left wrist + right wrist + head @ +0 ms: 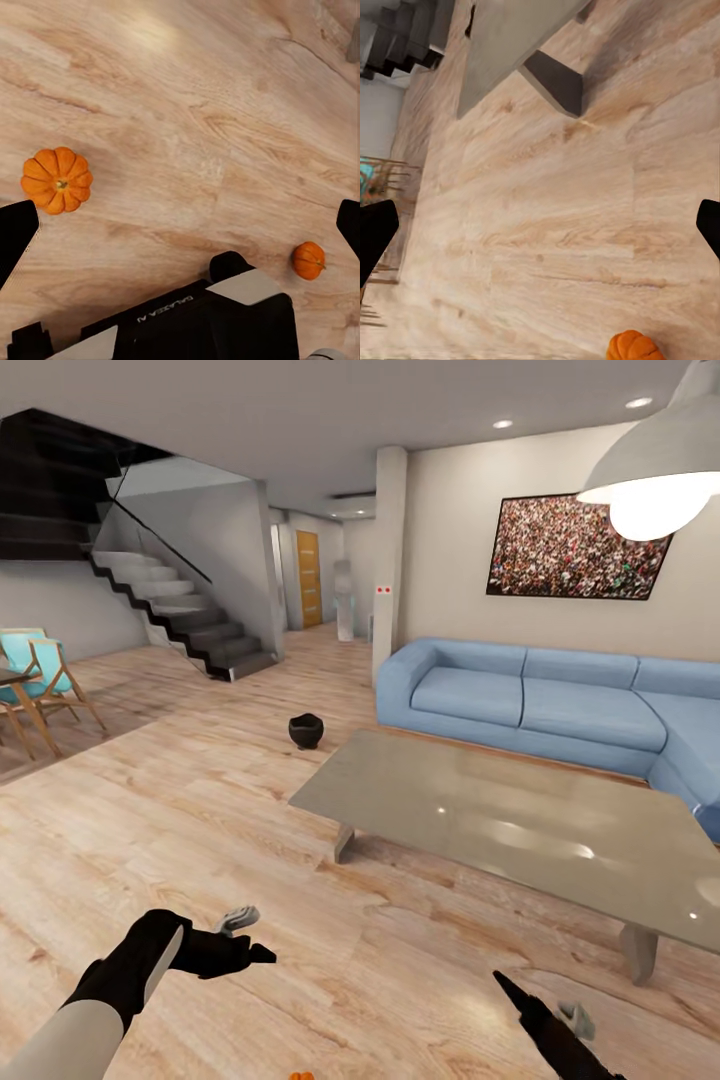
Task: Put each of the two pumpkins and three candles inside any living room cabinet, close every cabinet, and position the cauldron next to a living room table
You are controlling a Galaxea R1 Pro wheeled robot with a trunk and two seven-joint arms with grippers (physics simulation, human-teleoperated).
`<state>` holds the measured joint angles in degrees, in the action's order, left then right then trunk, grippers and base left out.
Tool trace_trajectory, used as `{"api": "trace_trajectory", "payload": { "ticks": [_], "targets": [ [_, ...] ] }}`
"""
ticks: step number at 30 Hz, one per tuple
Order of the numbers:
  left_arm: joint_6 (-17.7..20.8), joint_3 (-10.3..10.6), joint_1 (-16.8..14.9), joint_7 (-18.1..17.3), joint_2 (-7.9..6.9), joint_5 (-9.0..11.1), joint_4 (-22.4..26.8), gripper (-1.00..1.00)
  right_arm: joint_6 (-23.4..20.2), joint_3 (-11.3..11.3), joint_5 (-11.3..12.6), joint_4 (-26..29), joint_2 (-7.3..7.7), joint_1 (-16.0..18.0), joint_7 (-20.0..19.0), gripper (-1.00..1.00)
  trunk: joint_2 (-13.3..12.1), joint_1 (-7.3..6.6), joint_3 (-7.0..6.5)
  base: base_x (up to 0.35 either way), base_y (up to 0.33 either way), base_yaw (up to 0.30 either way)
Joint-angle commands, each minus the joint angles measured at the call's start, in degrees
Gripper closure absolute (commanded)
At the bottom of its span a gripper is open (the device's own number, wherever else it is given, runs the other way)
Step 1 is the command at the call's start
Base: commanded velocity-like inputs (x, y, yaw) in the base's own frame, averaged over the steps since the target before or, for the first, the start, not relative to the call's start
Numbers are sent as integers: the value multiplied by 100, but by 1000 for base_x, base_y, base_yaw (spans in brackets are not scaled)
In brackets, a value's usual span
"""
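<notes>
Low in the head view, the left arm reaches in from the lower left corner, white forearm and black wrist bent inward, and the left gripper (pixel 245 938) hangs above bare wood floor with its black fingers pointing toward frame centre. The left wrist view shows those fingers spread wide at both edges of the frame, nothing between them but planks, so it is released and empty. Under it lie the two small bright-orange ribbed pumpkins: the larger pumpkin (pixel 57 180) at mid-left of that frame, the smaller pumpkin (pixel 308 260) at lower right, well apart, both resting on the light wooden floor (pixel 202 127). At the lower right of the head view the right arm angles up from the bottom edge, and the right gripper (pixel 540 1000) shows one dark finger pointing up-left; its wrist view has the fingertips far apart at either edge, so it too is open and carrying nothing, with an orange pumpkin's top (pixel 634 346) peeking in at the bottom edge. A sliver of orange (pixel 300 1075) sits at the bottom edge of the head view. Ahead, the long low grey glass-topped coffee table (pixel 500 815) fills the right-centre, the small round black cauldron (pixel 306 730) stands on the floor just beyond its far left corner, and a pale blue sofa (pixel 540 700) runs behind.
</notes>
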<state>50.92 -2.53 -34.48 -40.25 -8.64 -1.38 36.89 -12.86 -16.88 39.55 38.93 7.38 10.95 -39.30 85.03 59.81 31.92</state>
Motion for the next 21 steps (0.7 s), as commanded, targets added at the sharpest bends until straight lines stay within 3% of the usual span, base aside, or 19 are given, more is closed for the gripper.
{"api": "trace_trajectory", "payload": {
  "ticks": [1, 2, 3, 5, 7, 9, 11, 12, 13, 17, 21],
  "targets": [
    [31, -23, -4, -7, -1, -12, 1, -100, -403, 99, 10, 519, -114, 3, 467, -100, 45, 22, 25, 0, 0, 0],
    [25, -25, -3, 5, -3, -12, -2, -100, -784, 168, -11, 1044, -253, 3, 1057, -100, 85, 44, 43, 0, 0, 0],
    [23, -26, -4, 9, -4, -12, -3, -100, -971, 194, -14, 1316, -331, 3, 1366, -100, 125, 66, 61, 0, 0, 0],
    [15, -27, -4, 19, 0, -13, -5, -100, -1598, 264, 1, 2367, -659, 5, 2566, -100, 205, 110, 97, 0, 0, 0],
    [9, -32, -3, 23, 0, -14, -6, -100, -1993, 319, 12, 3141, -960, 12, 3411, -100, 285, 154, 133, 0, 0, 0],
    [7, -38, -3, 25, -4, -18, -6, -100, -2295, 534, 5, 3559, -1162, 66, 3821, -100, 365, 198, 169, 0, 0, 0],
    [2, -42, -2, 27, -9, -18, -6, -100, -2474, 800, -15, 3705, -1245, 184, 3990, -100, 446, 242, 205, 0, 0, 0],
    [0, -44, -4, 30, -16, -18, -6, -100, -2547, 993, -27, 3762, -1282, 271, 4088, -100, 486, 264, 223, 0, 0, 0],
    [-4, -43, -4, 34, -26, -19, -7, -100, -2607, 1374, -19, 3824, -1348, 386, 4341, -100, 526, 286, 240, 0, 0, 0],
    [-192, -35, -6, 87, -29, -20, -9, -100, -2625, 1974, -49, 3842, -1737, 477, 5066, -100, 686, 374, 312, 0, 0, 0],
    [-570, -36, -6, 103, -31, -19, -205, -100, -2667, 2310, -59, 4008, -1737, 533, 5442, -100, 847, 462, 384, 0, 0, 0]
  ]
}}
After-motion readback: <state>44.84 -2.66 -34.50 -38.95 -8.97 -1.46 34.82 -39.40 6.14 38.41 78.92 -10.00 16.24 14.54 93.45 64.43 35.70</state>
